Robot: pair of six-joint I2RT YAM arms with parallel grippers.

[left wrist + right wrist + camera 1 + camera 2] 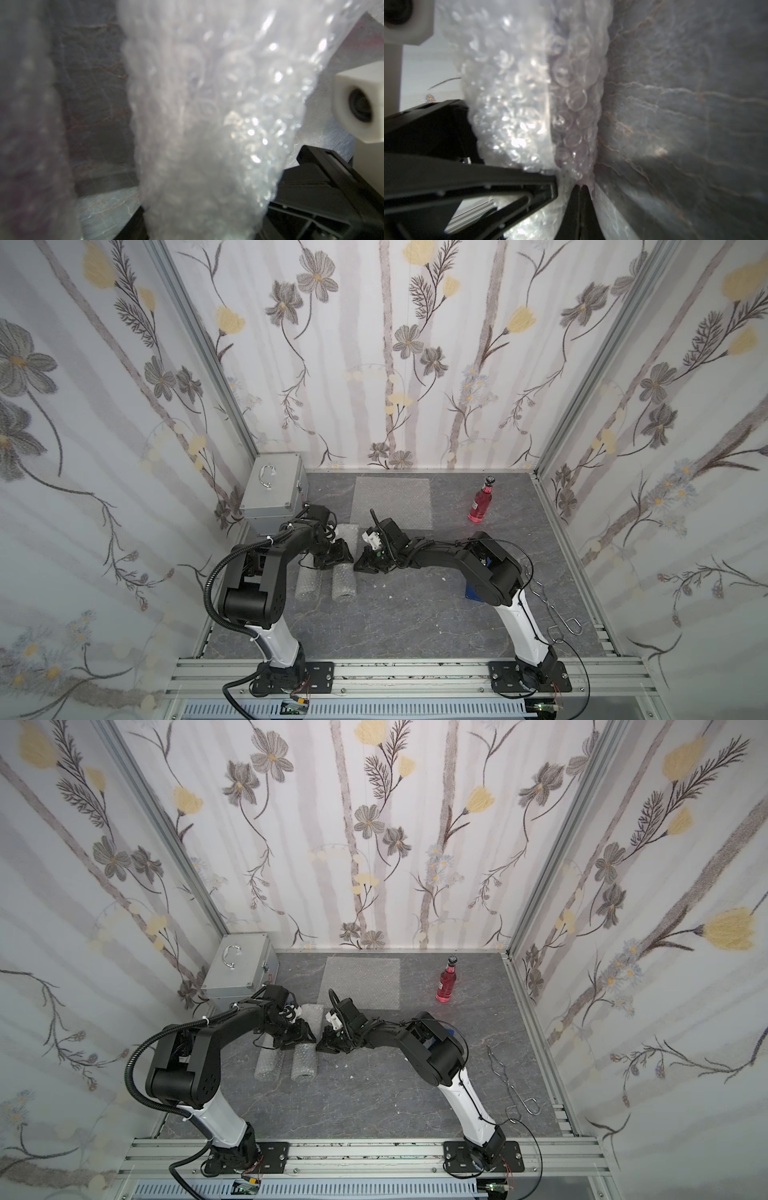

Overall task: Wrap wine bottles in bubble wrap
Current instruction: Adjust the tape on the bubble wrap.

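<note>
Bubble wrap roll (197, 124) sat clamped in my left hand (337, 556), right hand (580, 191) pressed together; seemed done, I'd fetch pink bottle (481, 504) next.

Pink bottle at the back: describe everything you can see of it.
The pink bottle shows in both top views. It is small, of what looks like clear glass, and holds red-pink liquid. It has a slim neck, a dark cap and a small pale label on the body. It stands upright at the back of the grey marbled tabletop, toward the robot's right. Only the tabletop touches it; the flat bubble wrap sheet lies apart beside it.
</note>
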